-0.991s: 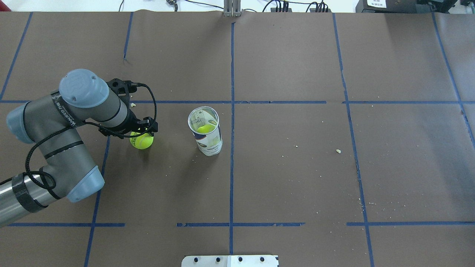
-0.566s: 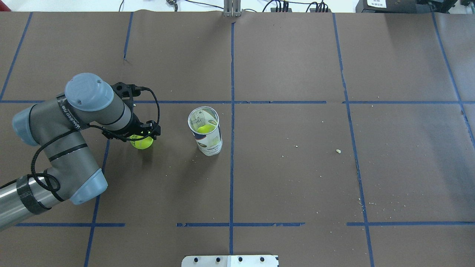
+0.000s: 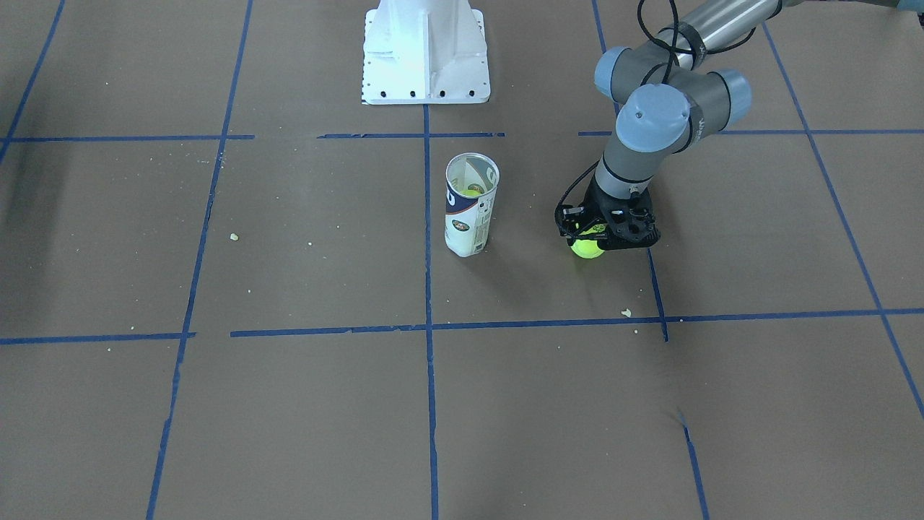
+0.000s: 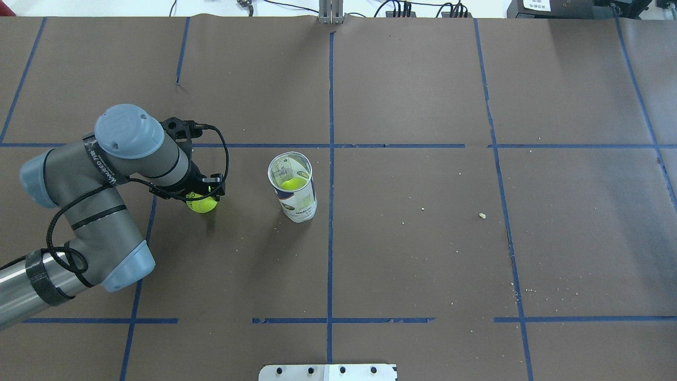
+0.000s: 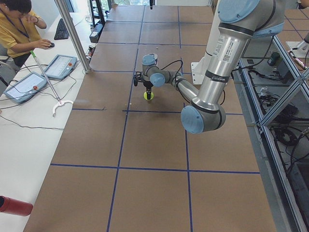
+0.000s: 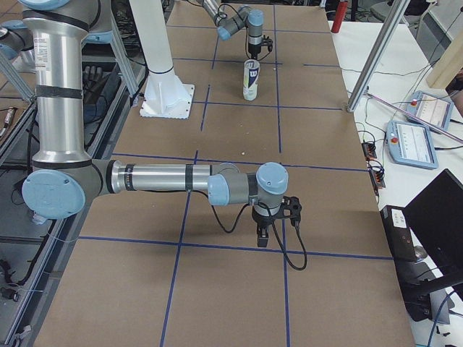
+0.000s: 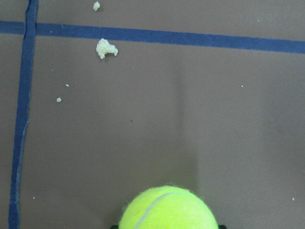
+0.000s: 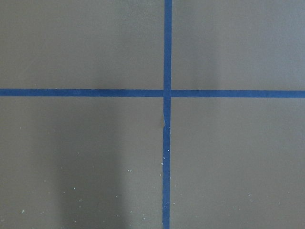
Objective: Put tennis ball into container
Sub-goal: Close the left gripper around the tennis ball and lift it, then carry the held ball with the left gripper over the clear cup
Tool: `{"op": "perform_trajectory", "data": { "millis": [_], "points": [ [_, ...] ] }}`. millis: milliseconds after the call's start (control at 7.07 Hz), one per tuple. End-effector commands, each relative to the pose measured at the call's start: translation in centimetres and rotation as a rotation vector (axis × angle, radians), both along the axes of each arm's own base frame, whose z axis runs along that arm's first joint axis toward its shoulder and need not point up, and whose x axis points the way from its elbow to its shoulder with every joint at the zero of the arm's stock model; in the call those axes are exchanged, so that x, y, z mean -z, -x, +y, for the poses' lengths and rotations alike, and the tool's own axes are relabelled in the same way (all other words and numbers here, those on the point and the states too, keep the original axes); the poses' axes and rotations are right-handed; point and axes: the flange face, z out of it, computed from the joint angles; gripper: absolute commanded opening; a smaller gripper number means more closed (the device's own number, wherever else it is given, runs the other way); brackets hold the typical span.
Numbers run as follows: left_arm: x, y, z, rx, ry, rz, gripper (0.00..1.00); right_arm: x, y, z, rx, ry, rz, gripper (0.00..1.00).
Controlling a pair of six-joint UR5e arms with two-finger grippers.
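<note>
Now the left gripper (image 4: 205, 188) sits low over the tennis ball (image 4: 201, 204), which pokes out beneath the black jaws on the table (image 4: 423, 264). The front-facing view agrees, and the jaws pinch the ball. The left wrist camera catches only the ball's fuzzy top and seam, no fingers. The container (image 4: 294, 193) stands upright, well apart from those jaws, and the overhead view shows a second ball (image 4: 292, 183) inside. The right gripper (image 6: 273, 220) shows clearly only from the right side. Jaw state there, cannot tell. Its wrist camera sees a tape cross (image 8: 166, 92).
</note>
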Motion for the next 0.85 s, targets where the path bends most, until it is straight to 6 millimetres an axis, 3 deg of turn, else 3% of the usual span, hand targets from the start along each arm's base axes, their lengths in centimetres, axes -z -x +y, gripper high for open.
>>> {"op": "perform_trajectory", "data": {
  "millis": [0, 142, 425, 708],
  "points": [
    [6.1, 5.2, 0.2, 0.049, -0.009, 0.011, 0.0, 0.0, 0.0, 0.0, 0.0, 0.0, 0.0, 1.0],
    [9.9, 7.2, 0.0, 0.072, -0.011, 0.017, 0.0, 0.0, 0.0, 0.0, 0.0, 0.0, 0.0, 1.0],
    [15.6, 8.0, 0.7, 0.082, -0.007, 0.034, 0.0, 0.0, 0.0, 0.0, 0.0, 0.0, 0.0, 1.0],
    [19.9, 7.9, 1.8, 0.113, 0.095, 0.102, 0.0, 0.0, 0.0, 0.0, 0.0, 0.0, 0.0, 1.0]
  ]
}}
